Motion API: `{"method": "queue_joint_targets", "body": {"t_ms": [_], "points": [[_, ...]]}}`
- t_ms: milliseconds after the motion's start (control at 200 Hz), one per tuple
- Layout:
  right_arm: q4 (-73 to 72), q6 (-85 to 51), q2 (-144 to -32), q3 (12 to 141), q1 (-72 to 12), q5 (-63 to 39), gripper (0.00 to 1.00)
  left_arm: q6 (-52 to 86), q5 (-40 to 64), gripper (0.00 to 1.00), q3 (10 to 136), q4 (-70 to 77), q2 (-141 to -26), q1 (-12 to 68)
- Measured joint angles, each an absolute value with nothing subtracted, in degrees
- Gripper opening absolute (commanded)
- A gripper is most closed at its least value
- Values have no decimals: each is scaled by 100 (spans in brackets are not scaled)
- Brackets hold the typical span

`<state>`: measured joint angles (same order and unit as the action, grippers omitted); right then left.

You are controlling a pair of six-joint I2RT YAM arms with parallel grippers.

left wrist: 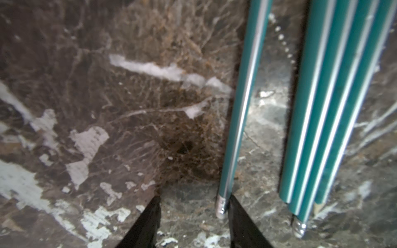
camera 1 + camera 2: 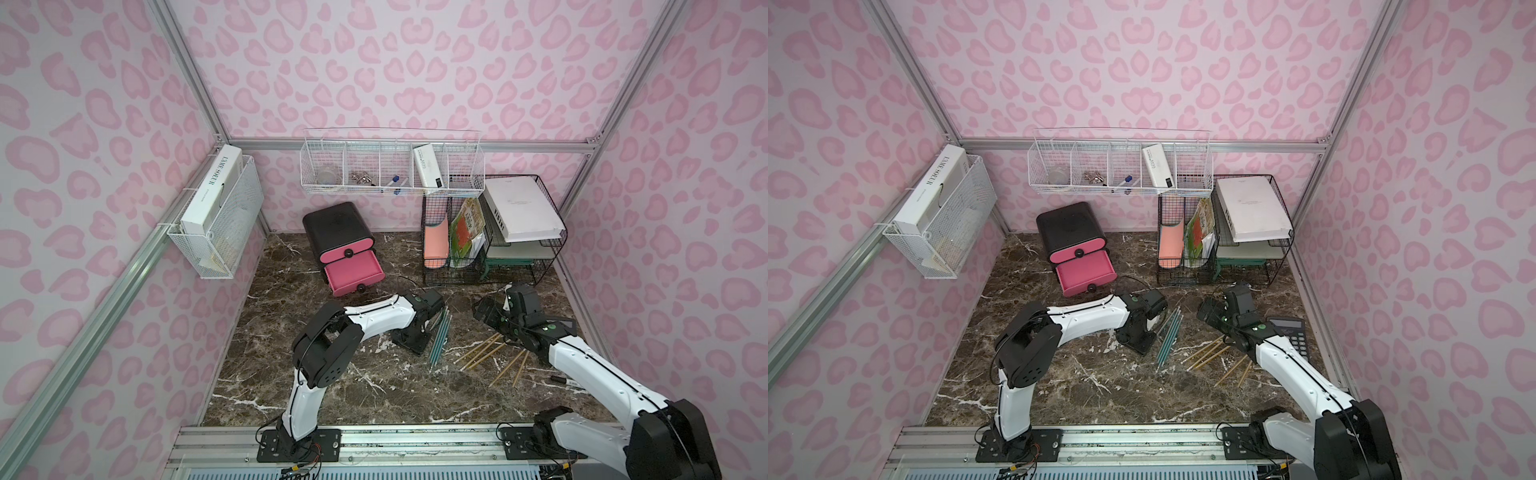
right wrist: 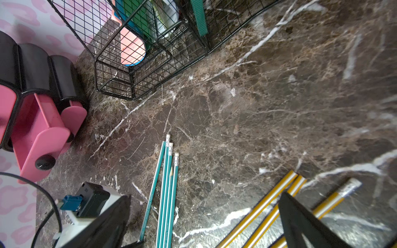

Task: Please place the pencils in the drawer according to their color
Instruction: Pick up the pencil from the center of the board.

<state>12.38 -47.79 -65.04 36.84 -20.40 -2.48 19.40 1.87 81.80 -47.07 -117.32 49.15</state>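
Note:
Several teal pencils [image 2: 439, 338] [image 2: 1169, 336] lie side by side on the marble table, and several yellow pencils [image 2: 486, 353] [image 2: 1212, 353] are scattered to their right. My left gripper [image 1: 193, 204] [image 2: 420, 332] points down at the teal bunch. Its jaws are open, and one separate teal pencil [image 1: 240, 120] rests against the inside of one finger [image 1: 238, 216]. My right gripper [image 3: 204, 236] [image 2: 488, 313] hovers wide open and empty over the yellow pencils [image 3: 268, 206]. The drawer [image 2: 338, 237] [image 3: 40, 133] cabinet stands at the back left, with its middle pink drawer [image 2: 353, 272] pulled out.
A black wire-mesh rack [image 2: 490, 232] with papers and folders stands at the back right. A calculator [image 2: 1291, 336] and a white marker [image 2: 561, 380] lie near the right wall. White wire baskets hang on the back wall [image 2: 390, 170] and the left wall [image 2: 220, 216].

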Motion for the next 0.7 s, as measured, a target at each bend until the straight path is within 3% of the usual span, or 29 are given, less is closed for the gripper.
{"method": "queue_joint_targets", "body": {"t_ms": [700], "points": [[1236, -4772, -6486, 3684, -2018, -364, 99, 1957, 285, 23, 8359, -4591, -11915, 4910]]}}
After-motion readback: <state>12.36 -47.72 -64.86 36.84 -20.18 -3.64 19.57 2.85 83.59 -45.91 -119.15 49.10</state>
